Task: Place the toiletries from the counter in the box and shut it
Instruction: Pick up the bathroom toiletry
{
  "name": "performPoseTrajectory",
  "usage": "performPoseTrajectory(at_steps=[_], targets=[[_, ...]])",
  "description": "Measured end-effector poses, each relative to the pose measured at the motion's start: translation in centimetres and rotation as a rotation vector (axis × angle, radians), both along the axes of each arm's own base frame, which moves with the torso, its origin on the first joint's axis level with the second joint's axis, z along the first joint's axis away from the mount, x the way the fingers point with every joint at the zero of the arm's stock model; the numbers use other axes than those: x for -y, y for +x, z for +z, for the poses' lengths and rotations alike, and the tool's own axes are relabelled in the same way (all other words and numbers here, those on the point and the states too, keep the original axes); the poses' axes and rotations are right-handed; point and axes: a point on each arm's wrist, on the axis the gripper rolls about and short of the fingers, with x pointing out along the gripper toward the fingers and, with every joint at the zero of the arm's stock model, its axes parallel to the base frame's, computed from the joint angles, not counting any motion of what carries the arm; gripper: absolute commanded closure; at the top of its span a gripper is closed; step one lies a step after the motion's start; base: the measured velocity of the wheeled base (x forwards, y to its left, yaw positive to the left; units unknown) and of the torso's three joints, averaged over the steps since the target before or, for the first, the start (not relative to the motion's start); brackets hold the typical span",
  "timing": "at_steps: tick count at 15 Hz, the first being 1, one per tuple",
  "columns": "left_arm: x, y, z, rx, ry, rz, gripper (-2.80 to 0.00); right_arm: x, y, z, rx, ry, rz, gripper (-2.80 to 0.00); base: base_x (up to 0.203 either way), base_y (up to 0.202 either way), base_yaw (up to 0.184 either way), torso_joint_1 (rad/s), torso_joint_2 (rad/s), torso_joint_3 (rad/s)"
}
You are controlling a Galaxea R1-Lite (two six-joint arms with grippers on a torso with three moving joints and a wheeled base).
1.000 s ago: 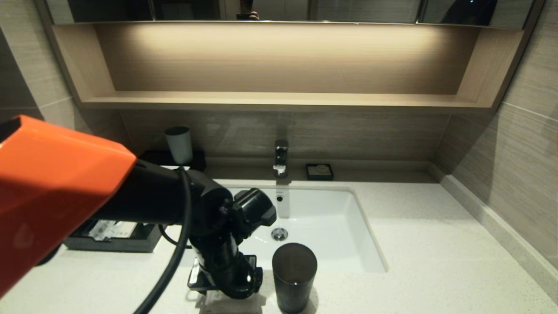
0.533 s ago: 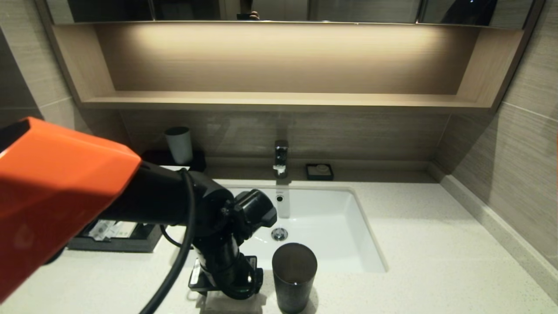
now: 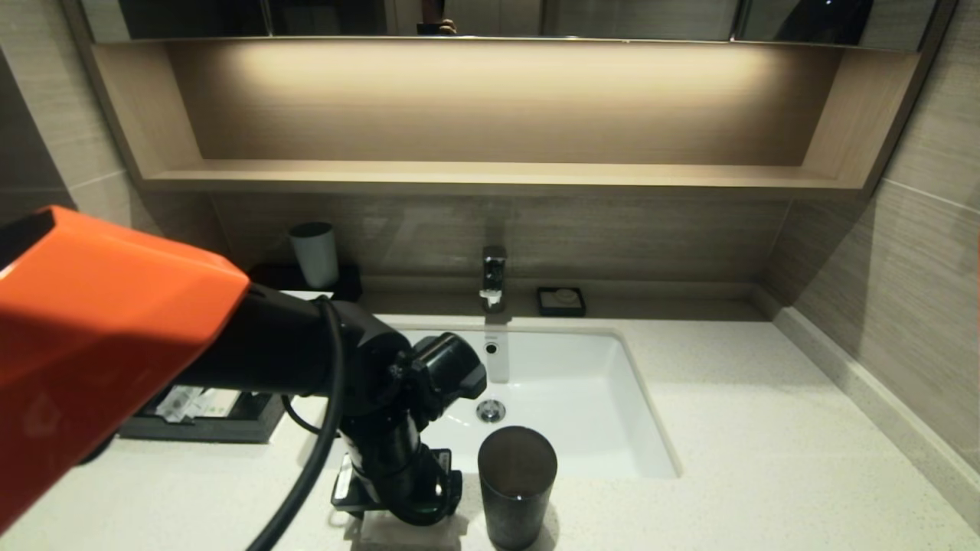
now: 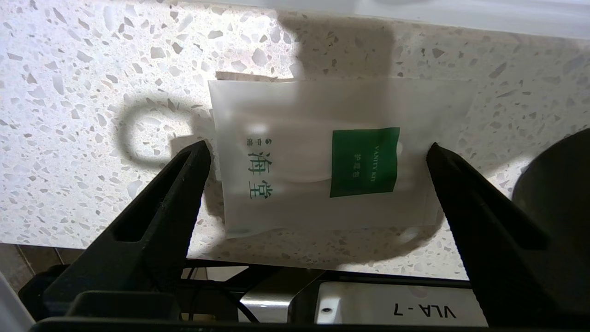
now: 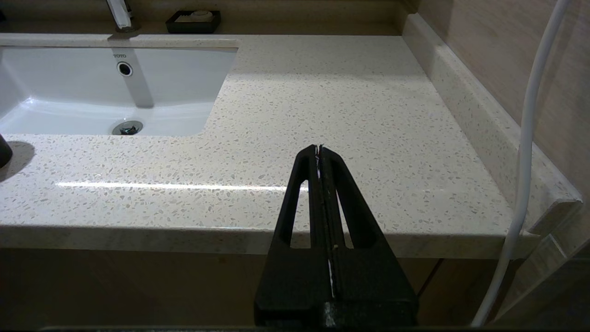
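Note:
An oblong white sachet with a green label [image 4: 322, 157] lies flat on the speckled counter [image 4: 92, 92] near its front edge. My left gripper [image 4: 318, 147] points down over it, open, one finger on each side of the sachet, not closed on it. In the head view the sachet [image 3: 379, 529] peeks out under the left wrist [image 3: 398, 474]. The black box [image 3: 253, 419] sits at the left, mostly behind my left arm, its drawer open with wrapped items [image 3: 195, 402] inside. My right gripper [image 5: 319, 147] is shut and empty, off the counter's front edge on the right.
A tall dark cup [image 3: 517, 482] stands close to the right of the left gripper, in front of the white sink [image 3: 597, 413]. A white cup [image 3: 315, 252], the faucet [image 3: 494, 275] and a black soap dish [image 3: 561, 301] stand at the back wall.
My left arm has shifted slightly over the sachet since a second ago and has held still for the last half second. Nothing else has moved.

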Motion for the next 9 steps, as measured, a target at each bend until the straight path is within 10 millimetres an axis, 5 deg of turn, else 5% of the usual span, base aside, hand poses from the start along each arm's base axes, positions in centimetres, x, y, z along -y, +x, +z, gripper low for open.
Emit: performPoseTrajectory(at_steps=[1,9], targets=[[0.0,0.0,0.0,0.0,0.0,-0.001,0.0,0.0,0.0,0.0,0.0,0.0,0.0,0.0,0.0,0.0,0.0,0.0,0.0,0.0],[0.04,0.05,-0.14,-0.002,0.005,-0.002,0.0,0.0,0.0,0.02,0.001,0.0,0.0,0.0,0.0,0.0,0.0,0.0,0.0,0.0]])
